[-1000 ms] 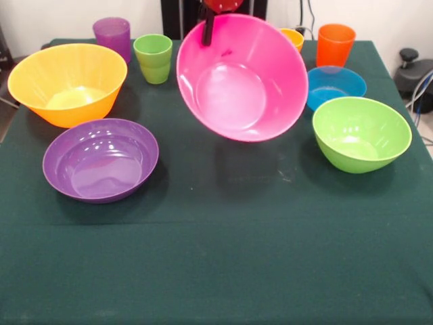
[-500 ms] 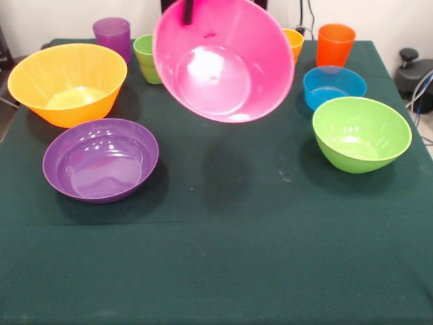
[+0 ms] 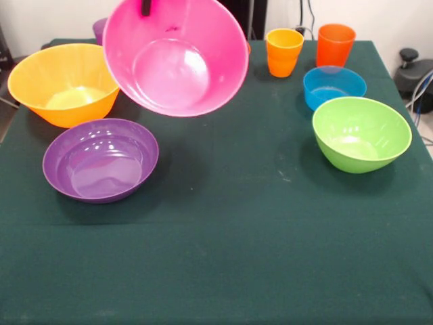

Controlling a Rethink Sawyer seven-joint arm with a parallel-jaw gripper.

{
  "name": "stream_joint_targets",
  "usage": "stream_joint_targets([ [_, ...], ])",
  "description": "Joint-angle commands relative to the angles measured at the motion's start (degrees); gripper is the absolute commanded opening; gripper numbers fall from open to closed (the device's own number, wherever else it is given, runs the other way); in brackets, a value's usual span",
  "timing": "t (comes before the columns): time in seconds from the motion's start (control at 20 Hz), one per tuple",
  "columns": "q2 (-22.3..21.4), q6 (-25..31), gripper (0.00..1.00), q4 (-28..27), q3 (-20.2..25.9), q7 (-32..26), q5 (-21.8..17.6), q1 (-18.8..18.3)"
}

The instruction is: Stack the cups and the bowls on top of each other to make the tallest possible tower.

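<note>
The large pink bowl (image 3: 176, 57) hangs tilted in the air, its opening facing the front. My gripper (image 3: 145, 7) is shut on its upper rim, with one black finger showing inside the rim at the top edge. The bowl hangs above and a little behind the purple bowl (image 3: 100, 159), just right of the yellow bowl (image 3: 64, 81). It hides most of the purple cup (image 3: 100, 28). On the right stand the light green bowl (image 3: 360, 132), the blue bowl (image 3: 333, 87), the yellow-orange cup (image 3: 284, 51) and the orange cup (image 3: 335, 44). Nothing on the table is stacked.
A dark green cloth (image 3: 223, 257) covers the table. A black device (image 3: 411, 64) and cables sit off the table's right edge.
The pink bowl has moved left and slightly up in my gripper, uncovering the yellow-orange cup and covering the light green cup and most of the purple cup.
</note>
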Motion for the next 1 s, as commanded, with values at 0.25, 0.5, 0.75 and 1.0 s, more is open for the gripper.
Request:
stream_joint_targets([
  [0.25,3.85,4.32,0.00,-4.87,4.90,-1.15,-6.88,-0.91],
  [0.5,5.09,5.93,0.00,-7.51,4.60,-0.68,-7.52,-1.05],
  [0.75,6.56,6.43,0.00,-9.67,6.46,-2.59,-8.20,-3.44],
  [1.0,8.60,8.30,0.00,-13.20,7.62,-3.58,-9.15,-5.20],
])
